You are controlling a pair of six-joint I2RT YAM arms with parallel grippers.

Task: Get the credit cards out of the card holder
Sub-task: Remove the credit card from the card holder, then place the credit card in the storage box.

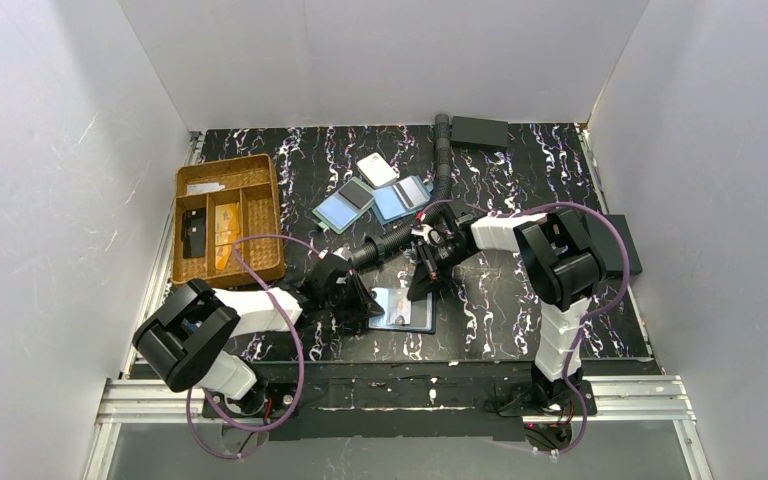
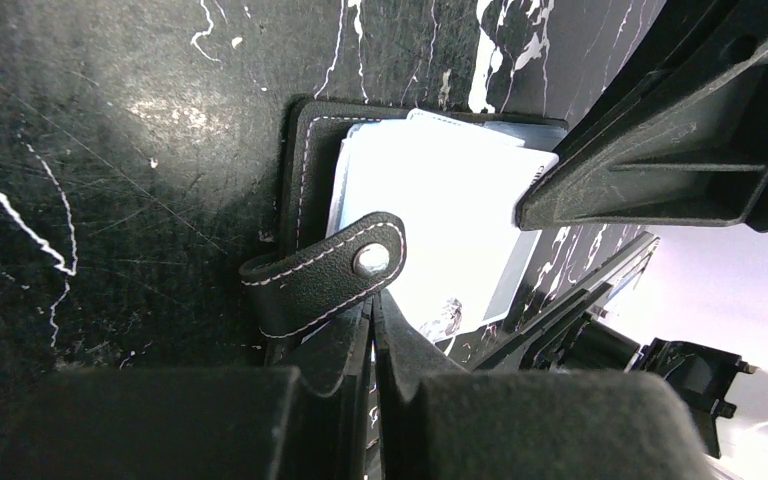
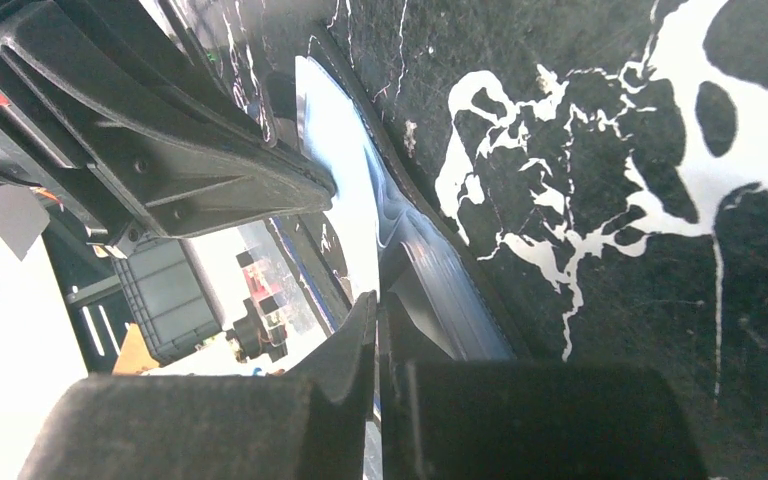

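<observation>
**Holder open on table: pale card not yet out**

- **Holder** (image 1: 426, 326): lying opened flat on the table (image 1: 560, 300), just ahead of the arm bases, between both grippers.
- **Pale card** (image 2: 440, 220): sitting inside the holder, one edge showing past the leather.
- **Left gripper** (image 2: 372, 305): fingers pressing together at the holder's edge beneath the strap (image 2: 330, 272). Whether they are catching leather cannot be told.
- **Right gripper** (image 3: 378, 305): fingers closed, apparently nipping the pale card's edge.
- **Progress:** an orange-tan piece (image 1: 225, 238) is lying in the basket (image 1: 222, 165). It looks too large to be a card from the holder. Sliding the pale card free appears to be what is remaining.
- **Surroundings:** two blue-and-dark rectangles (image 1: 345, 207), a white tag (image 1: 376, 168) and a black box (image 1: 479, 130) are lying farther back, well apart from the holder. A hose (image 1: 400, 240) is running near the grippers.
- **Obstructions:** the strap is draping over the card's near side, and the two grippers are crowding each other above the holder.
</observation>
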